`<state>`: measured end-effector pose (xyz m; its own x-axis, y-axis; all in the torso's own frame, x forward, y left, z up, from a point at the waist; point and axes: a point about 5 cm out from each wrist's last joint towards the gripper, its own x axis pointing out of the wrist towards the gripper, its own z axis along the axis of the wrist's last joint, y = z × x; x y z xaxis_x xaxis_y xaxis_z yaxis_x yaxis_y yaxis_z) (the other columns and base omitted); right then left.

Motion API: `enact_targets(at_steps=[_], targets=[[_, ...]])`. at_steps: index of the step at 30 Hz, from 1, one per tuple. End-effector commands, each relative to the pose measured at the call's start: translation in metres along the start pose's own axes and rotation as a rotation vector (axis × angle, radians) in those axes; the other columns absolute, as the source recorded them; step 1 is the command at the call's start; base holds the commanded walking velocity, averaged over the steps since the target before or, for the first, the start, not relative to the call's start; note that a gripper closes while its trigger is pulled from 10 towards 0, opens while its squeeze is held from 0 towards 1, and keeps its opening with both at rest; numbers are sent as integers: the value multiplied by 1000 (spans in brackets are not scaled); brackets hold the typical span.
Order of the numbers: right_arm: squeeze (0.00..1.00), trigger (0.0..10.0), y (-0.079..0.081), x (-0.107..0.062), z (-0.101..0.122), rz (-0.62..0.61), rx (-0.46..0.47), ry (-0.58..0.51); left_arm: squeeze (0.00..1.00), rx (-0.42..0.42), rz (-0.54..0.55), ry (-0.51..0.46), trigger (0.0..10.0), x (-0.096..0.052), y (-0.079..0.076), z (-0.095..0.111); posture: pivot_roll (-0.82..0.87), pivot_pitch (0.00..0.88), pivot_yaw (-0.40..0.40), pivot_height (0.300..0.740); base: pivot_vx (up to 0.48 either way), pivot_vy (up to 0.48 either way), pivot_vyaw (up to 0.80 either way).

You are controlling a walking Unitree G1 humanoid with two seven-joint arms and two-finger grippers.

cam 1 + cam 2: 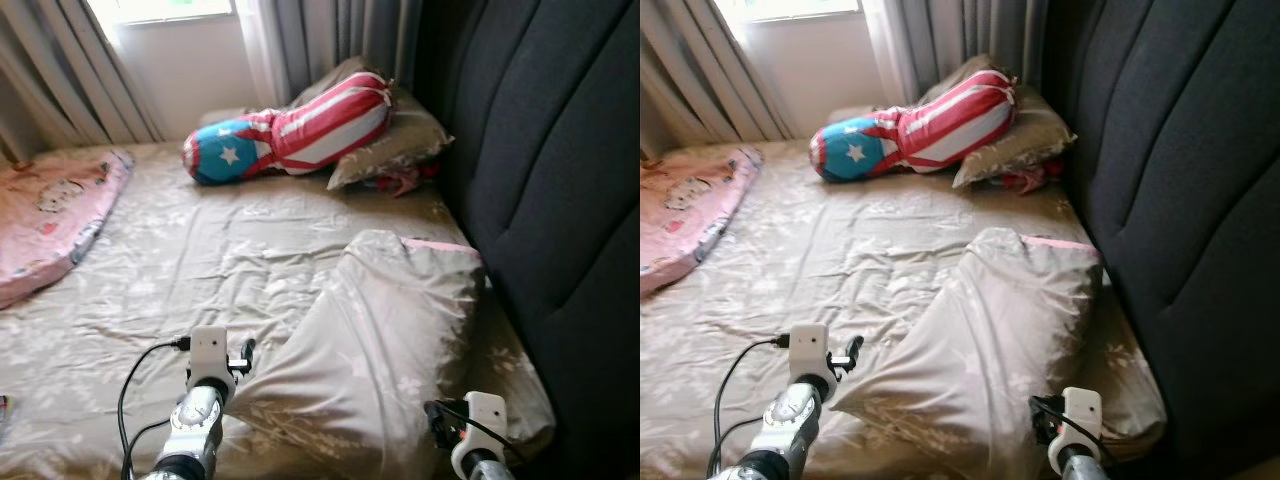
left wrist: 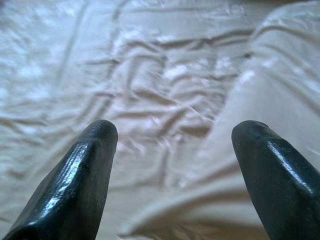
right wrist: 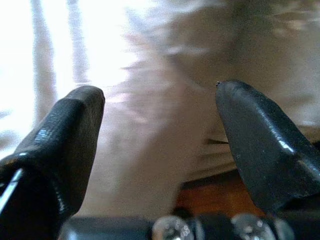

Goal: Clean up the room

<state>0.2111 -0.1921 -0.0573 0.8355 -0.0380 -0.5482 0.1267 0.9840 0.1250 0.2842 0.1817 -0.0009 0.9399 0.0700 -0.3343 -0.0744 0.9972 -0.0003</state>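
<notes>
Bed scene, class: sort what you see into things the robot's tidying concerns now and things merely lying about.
In hand:
- large beige floral pillow, lying askew between both arms
- left gripper, open, at its left edge
- right gripper, open, at its near corner

Lying about:
- stars-and-stripes bolster
- grey-beige pillow under it
- pink cartoon-print mat

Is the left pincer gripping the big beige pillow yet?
No, the left pincer is open, its two black fingers spread wide above the wrinkled sheet, with the beige pillow beside it untouched.
</notes>
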Motion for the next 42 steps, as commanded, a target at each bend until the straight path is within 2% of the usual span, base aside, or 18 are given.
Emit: enact_targets(at_steps=[1,4,6,11,16,25,31,38,42], targets=[[0,10000,4,7,17,20,-3,-61,0,-13,57,29,10000,-4,10,-8,-93,0,-18,722,0,0,0],[0,10000,22,31,95,69,-35,-278,0,14,89,-8,10000,1,9,2,-73,0,-36,722,0,0,0],[0,10000,24,33,103,75,-37,-295,0,8,85,-30,10000,2,7,6,-64,0,-41,722,0,0,0],[0,10000,23,34,107,79,-27,-299,0,-36,85,-80,10000,2,9,12,-52,0,-44,722,0,0,0],[0,10000,25,35,107,80,3,-297,0,-10,79,-160,10000,4,19,28,-45,0,-3,722,0,0,0],[0,10000,27,33,98,68,17,-279,0,14,47,-243,10000,6,23,44,-47,0,21,722,0,0,0],[0,10000,26,32,96,68,2,-295,0,66,-2,-249,10000,3,23,43,-56,0,28,722,0,0,0],[0,10000,21,30,100,71,-35,-327,0,65,4,-236,10000,-1,25,34,-63,0,27,722,0,0,0],[0,10000,17,30,102,57,-41,-335,0,48,9,-245,10000,-2,20,34,-73,0,23,722,0,0,0]])
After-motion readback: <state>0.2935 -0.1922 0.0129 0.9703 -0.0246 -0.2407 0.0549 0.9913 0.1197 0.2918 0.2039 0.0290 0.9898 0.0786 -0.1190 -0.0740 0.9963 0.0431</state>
